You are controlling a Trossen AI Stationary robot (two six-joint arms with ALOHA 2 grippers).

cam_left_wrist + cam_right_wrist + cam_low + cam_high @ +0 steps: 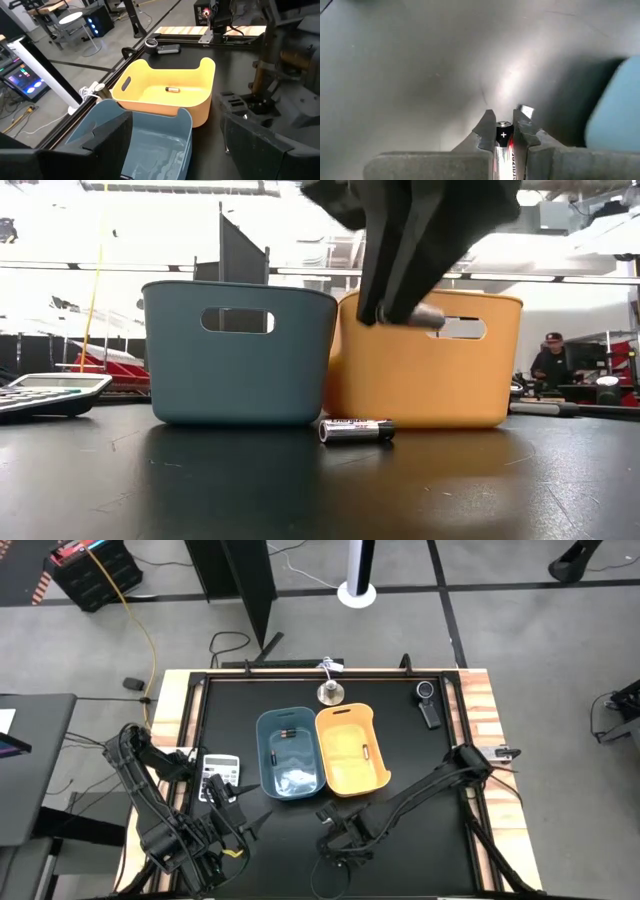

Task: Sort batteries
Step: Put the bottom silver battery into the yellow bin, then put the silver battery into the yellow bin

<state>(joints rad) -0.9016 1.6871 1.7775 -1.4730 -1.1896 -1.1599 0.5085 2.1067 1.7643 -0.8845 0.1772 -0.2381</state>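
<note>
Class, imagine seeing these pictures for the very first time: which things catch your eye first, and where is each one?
Two bins sit side by side mid-table: the blue bin on the left, the orange bin on the right. The right gripper, in front of them, is shut on a battery, while another battery lies on the table before the bins.

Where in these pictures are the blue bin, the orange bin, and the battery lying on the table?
blue bin [240, 370]: low view, front wall below the handle slot.
orange bin [420, 380]: low view, front wall.
battery on the table [356, 430]: low view, middle of its side.
</note>
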